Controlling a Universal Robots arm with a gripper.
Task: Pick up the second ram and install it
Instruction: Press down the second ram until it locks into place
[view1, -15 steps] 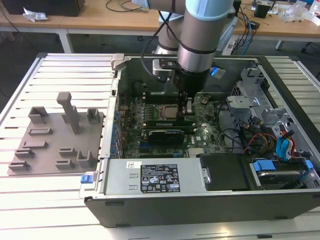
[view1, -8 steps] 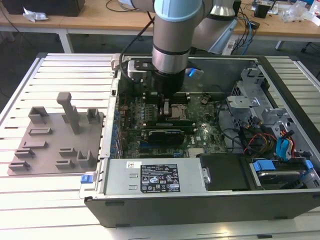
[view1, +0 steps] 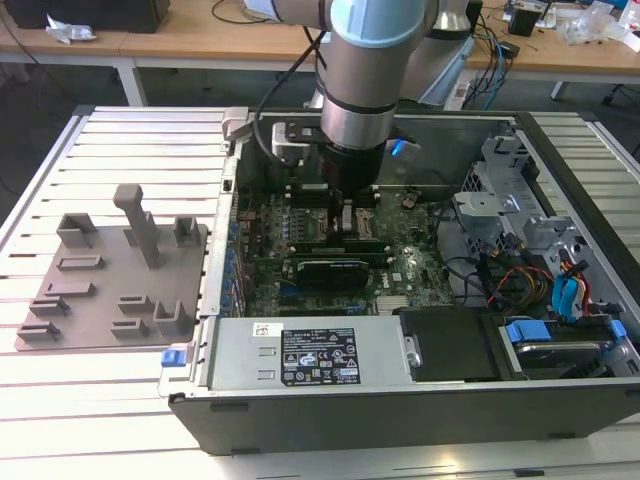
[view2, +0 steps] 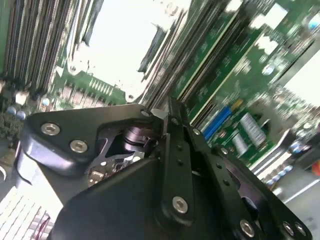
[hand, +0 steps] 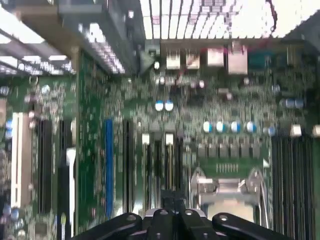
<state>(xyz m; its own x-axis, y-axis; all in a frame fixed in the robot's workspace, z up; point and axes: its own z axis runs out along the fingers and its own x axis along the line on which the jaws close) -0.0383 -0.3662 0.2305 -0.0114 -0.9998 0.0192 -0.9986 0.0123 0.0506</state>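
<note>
The silver-and-black robot arm (view1: 355, 90) is positioned inside the open black desktop computer case (view1: 400, 400), which is set on the slatted aluminium worktop (view1: 130, 130). The black end effector (view1: 352, 212) is lowered directly over the green motherboard (view1: 400, 275), approx. at the memory slot area. In the exterior view, a long, narrow green circuit-board stick, the second ram (view1: 345, 243), is seen lying horizontally just below the end effector, w/ another dark module (view1: 325, 268) parallel and just beside it; whether the stick is fully seated cannot be told. In the second wrist view, the end effector's black linkage arms (view2: 175, 165) are drawn together to a narrow tip close over the board; whether anything is held between the fingers cannot be told. In the first wrist view, the fingers (hand: 170, 220) are seen near the silver processor socket frame (hand: 227, 187) and the black slots (hand: 160, 170). On the exterior view's left, the grey plastic fixture plate w/ upright blocks (view1: 110, 290) is set on the worktop, well apart from the end effector.
</note>
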